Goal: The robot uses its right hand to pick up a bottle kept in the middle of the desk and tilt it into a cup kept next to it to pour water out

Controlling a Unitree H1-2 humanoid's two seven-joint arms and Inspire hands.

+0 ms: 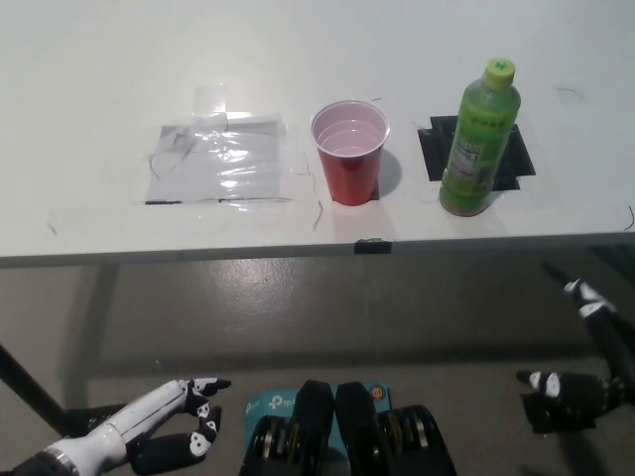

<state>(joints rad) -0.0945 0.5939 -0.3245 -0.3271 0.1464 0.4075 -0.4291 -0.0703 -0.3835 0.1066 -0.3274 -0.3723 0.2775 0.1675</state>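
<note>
A green bottle (480, 139) with a green cap stands upright on a black tape patch (517, 157) at the right of the white desk (99, 69). Just left of it stands a red cup (350, 151), upright and open at the top. My black right hand (585, 372) hangs below the desk's front edge at the lower right, fingers spread and holding nothing, well short of the bottle. My white left hand (169, 426) rests at the lower left, also below the desk, fingers apart and empty.
A patch of clear tape or plastic film (218, 159) is stuck to the desk left of the cup. A small black piece of tape is stuck on the desk's front edge. Grey floor lies below the desk.
</note>
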